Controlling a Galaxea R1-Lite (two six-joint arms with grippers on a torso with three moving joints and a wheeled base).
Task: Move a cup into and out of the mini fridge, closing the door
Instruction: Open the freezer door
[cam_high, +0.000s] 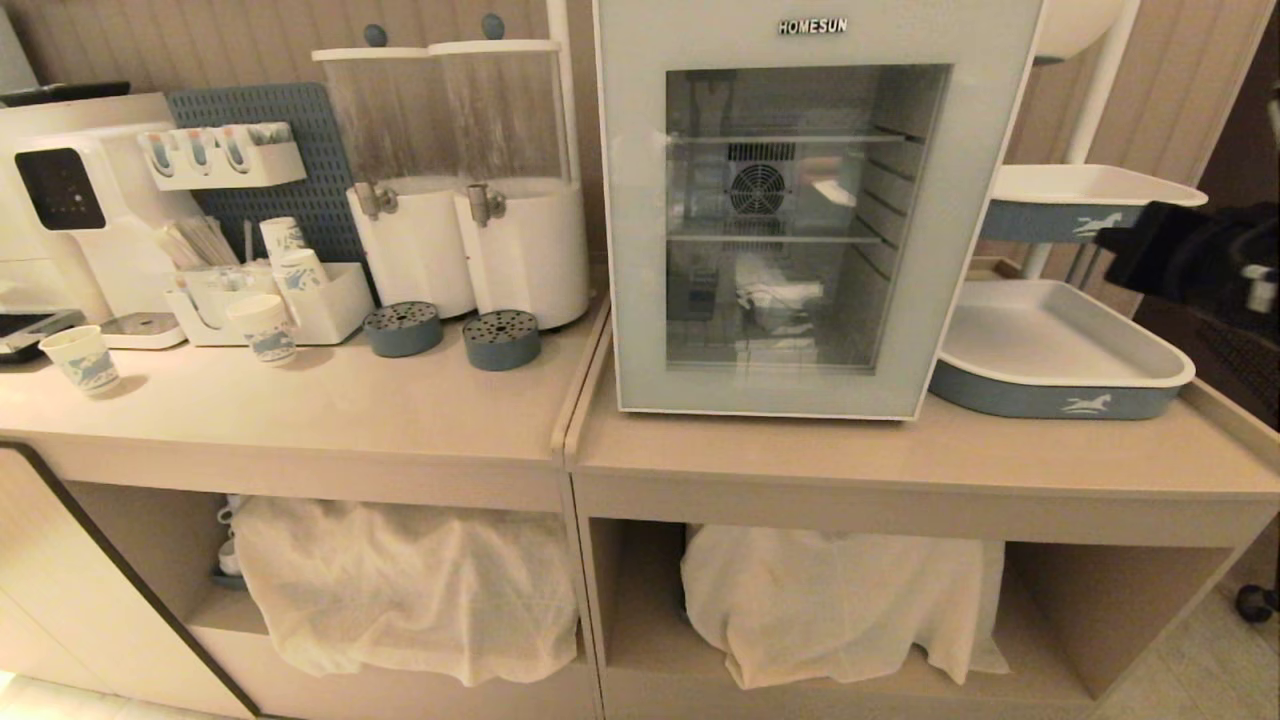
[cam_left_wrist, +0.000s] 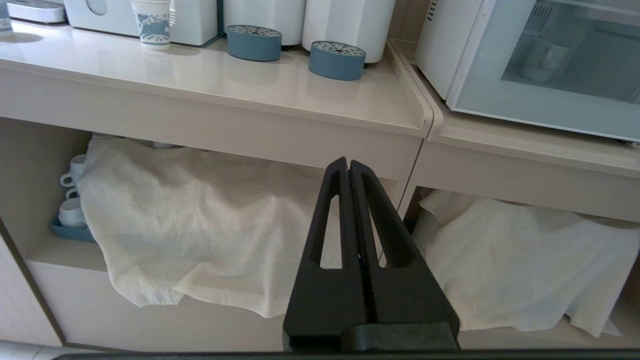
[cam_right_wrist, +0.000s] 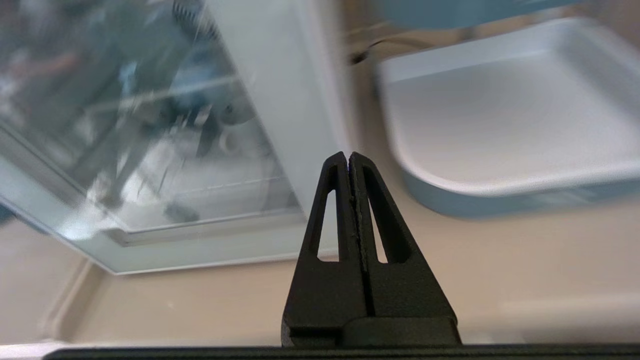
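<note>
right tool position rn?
Head view, far right: right tool shut, hovering at the right end of the upper tray, well right of the mini fridge.

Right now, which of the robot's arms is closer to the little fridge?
The right. Its end effector hangs shut to the right of the fridge, at the upper tray's right end. The left end effector sits low, below the counter, facing the cloth-covered shelf.

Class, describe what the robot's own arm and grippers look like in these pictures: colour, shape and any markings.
Both the left gripper and the right gripper are matte black, each with two tapering fingers, every finger pierced by a long slot. No markings or cables show on them. In the head view the right arm is a dark, blocky shape with a small pale fitting.
</note>
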